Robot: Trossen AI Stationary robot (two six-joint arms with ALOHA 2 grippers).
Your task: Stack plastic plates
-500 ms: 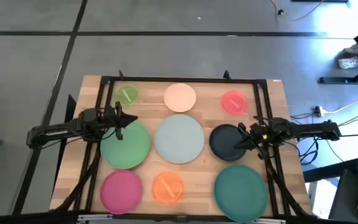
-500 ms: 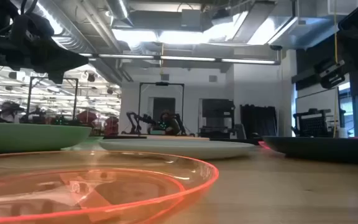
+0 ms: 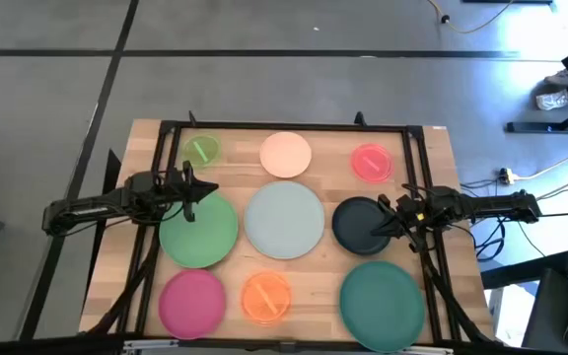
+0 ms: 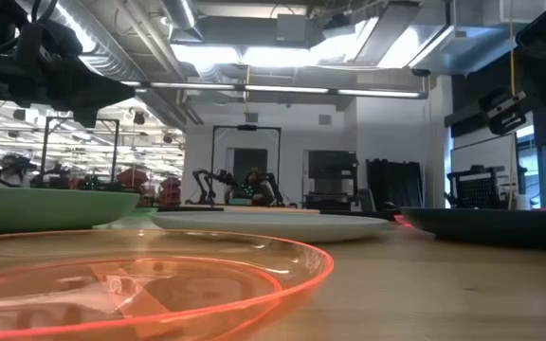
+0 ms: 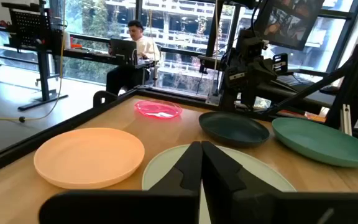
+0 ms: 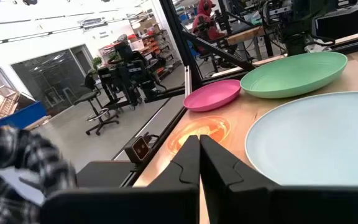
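Observation:
Nine plastic plates lie apart, flat on the wooden table. In the far row are the lime green plate (image 3: pixel 202 150), the peach plate (image 3: pixel 286 155) and the pink-red plate (image 3: pixel 371 163). The middle row holds the green plate (image 3: pixel 199 231), the pale blue-grey plate (image 3: pixel 284 221) and the black plate (image 3: pixel 359 225). Nearest are the magenta plate (image 3: pixel 192 301), the translucent orange plate (image 3: pixel 265 297) and the teal plate (image 3: pixel 383 294). My left gripper (image 3: pixel 205 193) hovers shut over the green plate's far edge. My right gripper (image 3: pixel 383 213) hovers shut over the black plate's right side. Both sit high above the table in the low view.
A black frame (image 3: pixel 284 126) runs along the table's far edge and sides. Narrow strips of bare wood (image 3: pixel 319 276) separate the plates. Beyond the table, a person (image 5: pixel 135 46) sits at a desk, and chairs and benches stand in the room.

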